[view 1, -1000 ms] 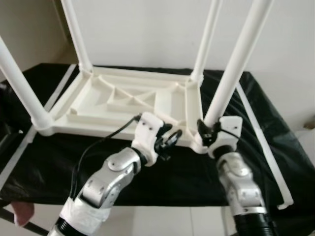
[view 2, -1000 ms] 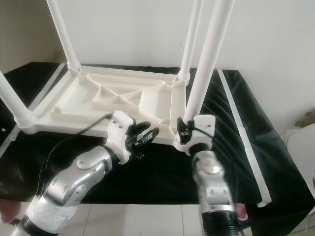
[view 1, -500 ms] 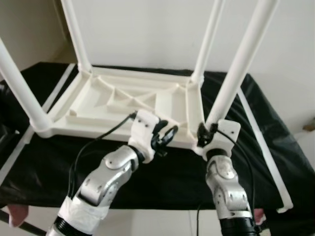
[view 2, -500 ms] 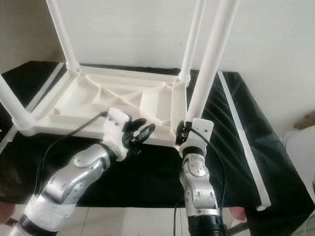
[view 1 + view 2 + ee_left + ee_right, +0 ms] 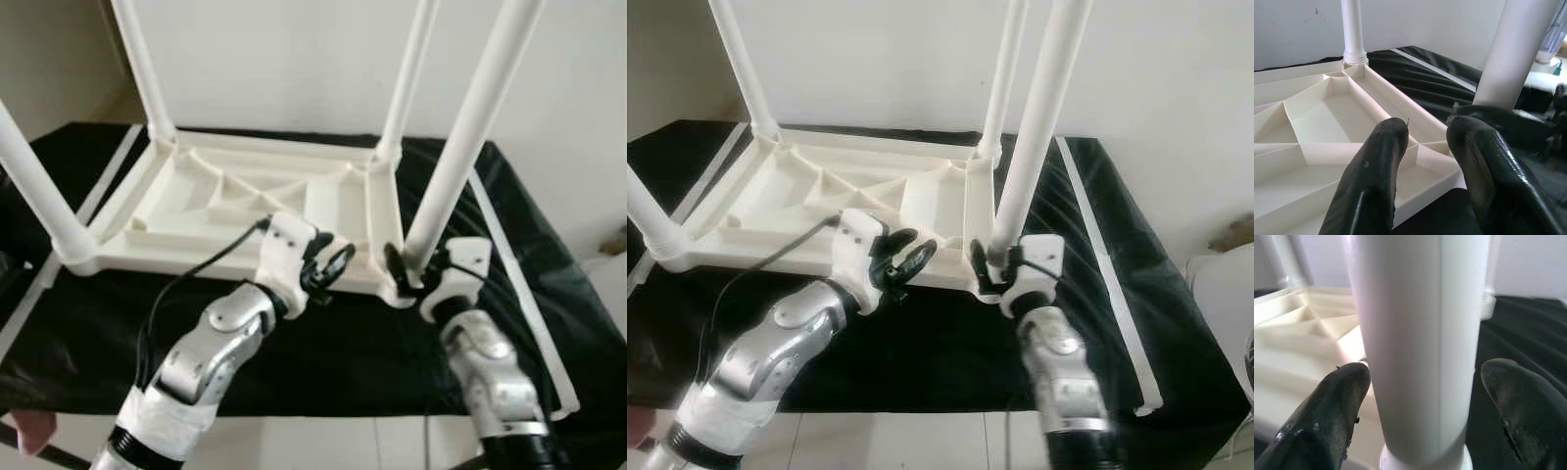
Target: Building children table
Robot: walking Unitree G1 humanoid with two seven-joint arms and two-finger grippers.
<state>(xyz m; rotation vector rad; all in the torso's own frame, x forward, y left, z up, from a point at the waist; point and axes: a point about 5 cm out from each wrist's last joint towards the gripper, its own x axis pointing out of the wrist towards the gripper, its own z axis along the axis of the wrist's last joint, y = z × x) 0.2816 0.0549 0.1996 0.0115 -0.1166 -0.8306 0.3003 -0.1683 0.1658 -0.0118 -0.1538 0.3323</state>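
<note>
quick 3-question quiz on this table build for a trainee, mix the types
1. True or false: the tabletop lies upside down with its legs pointing up.
2. Which leg does the right gripper straddle? A) near right leg B) far left leg C) far right leg
3. Fill in: the left gripper hovers at the tabletop's near ____.

Key: 1 true. 2 A; in the right wrist view its fingers stand apart on either side of the leg, with a gap showing on one side. 3 edge.

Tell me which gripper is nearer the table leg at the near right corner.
Right. The right gripper straddles the base of that leg, fingers open on either side. The left gripper hovers open over the tabletop's near edge, further left.
</note>
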